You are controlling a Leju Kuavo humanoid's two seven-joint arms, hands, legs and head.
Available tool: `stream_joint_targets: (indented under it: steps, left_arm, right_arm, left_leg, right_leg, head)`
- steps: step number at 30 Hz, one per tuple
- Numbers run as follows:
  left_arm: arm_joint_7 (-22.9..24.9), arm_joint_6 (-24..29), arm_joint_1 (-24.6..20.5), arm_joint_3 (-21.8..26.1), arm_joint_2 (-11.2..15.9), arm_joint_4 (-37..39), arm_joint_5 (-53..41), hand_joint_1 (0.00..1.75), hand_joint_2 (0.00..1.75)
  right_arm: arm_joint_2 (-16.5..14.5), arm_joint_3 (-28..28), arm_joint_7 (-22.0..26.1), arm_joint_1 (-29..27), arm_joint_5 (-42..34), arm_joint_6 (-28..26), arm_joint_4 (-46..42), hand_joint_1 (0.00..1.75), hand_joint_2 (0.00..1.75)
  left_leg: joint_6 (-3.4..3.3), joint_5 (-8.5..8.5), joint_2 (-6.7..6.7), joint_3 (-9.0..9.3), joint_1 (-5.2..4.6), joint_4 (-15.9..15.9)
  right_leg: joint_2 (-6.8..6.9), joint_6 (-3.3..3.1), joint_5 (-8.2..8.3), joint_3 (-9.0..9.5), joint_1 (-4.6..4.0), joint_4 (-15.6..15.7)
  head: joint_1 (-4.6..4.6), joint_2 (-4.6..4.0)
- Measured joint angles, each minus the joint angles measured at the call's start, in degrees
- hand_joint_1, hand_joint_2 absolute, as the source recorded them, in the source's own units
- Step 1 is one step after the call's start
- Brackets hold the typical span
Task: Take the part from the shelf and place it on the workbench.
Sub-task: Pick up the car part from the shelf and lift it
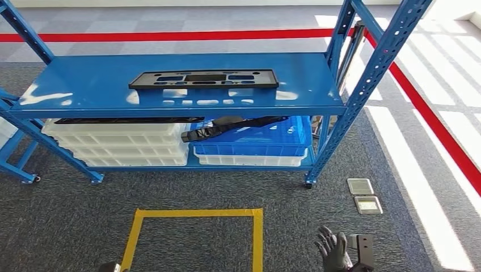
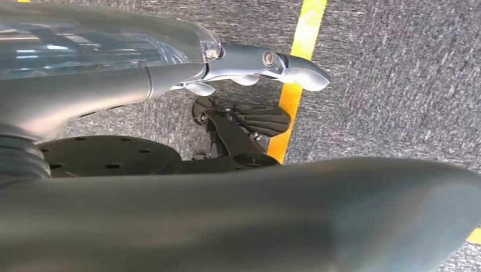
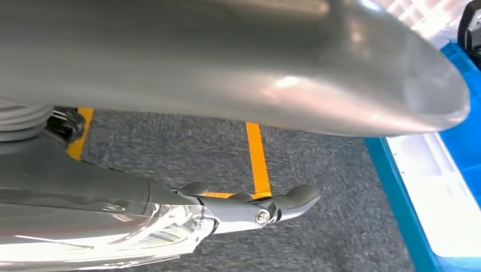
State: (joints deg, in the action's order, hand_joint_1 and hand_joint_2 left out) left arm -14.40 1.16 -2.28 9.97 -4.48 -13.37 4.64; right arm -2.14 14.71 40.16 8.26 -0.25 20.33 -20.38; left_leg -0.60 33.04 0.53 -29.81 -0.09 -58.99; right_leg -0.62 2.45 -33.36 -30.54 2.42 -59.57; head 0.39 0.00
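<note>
The part (image 1: 204, 79), a flat black perforated panel, lies lengthwise on the top board of the blue shelf (image 1: 85, 85), near its middle, untouched by either hand. On the lower board stand stacked white trays (image 1: 119, 148) to the left and a blue crate (image 1: 266, 139) on a white tray to the right, with a black elongated item (image 1: 227, 127) lying across the crate's rim. The right hand (image 1: 333, 249) hangs low over the grey carpet, right of the yellow taped square (image 1: 195, 213), fingers spread and holding nothing. The left hand (image 2: 266, 62) also hangs above the carpet beside the yellow tape, empty; whether its fingers are spread or closed cannot be told. Two small floor plates (image 1: 363, 195) sit right of the shelf's leg.
</note>
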Motion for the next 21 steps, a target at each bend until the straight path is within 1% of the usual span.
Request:
stream_joint_targets:
  steps: [6,11,15,18,21]
  left_arm:
    - [0.01,-0.05,0.01,0.81,-0.02,0.14,-0.52,0.0,0.0]
    - [0.03,-0.14,0.0,1.41,-0.05,0.18,-1.06,0.0,0.0]
    - [0.15,-0.14,0.0,1.98,-0.1,0.19,-1.39,0.0,0.0]
    - [0.19,-0.24,0.0,2.54,-0.13,0.19,-1.26,0.0,0.0]
    - [0.33,-0.93,0.0,3.67,-0.15,0.2,-0.32,0.0,0.0]
  right_arm:
    - [0.0,2.22,0.01,0.93,2.96,-2.67,-0.22,0.0,0.0]
    - [-0.08,3.74,0.01,1.31,4.53,-2.51,-0.18,0.0,0.0]
    - [-0.33,4.73,-0.02,1.85,6.05,-3.77,-0.49,0.0,0.0]
    - [-0.55,5.57,-0.61,2.13,6.98,-5.33,-1.19,0.0,0.0]
    - [-0.93,6.63,-1.34,2.17,7.66,-5.51,-2.61,0.0,0.0]
  left_leg:
    - [0.0,0.0,0.0,-0.01,0.0,0.0]
    - [0.0,0.0,0.0,-0.01,0.0,0.0]
    - [0.0,0.0,0.0,-0.01,-0.01,-0.02]
    - [0.0,0.0,0.01,-0.02,-0.1,-0.05]
    - [-0.01,0.0,0.01,-0.03,-0.26,-0.06]
  right_leg:
    - [0.0,0.0,0.0,-0.01,0.0,0.01]
    - [0.01,0.0,0.0,-0.01,0.0,0.01]
    - [0.0,0.01,0.02,-0.01,0.01,0.02]
    - [0.01,0.05,0.06,-0.02,0.11,0.04]
    - [0.02,0.14,0.11,-0.04,0.28,0.04]
  head:
    - [0.0,-0.01]
    - [0.0,0.0]
    - [0.0,0.0]
    - [0.0,0.0]
    - [0.0,-0.01]
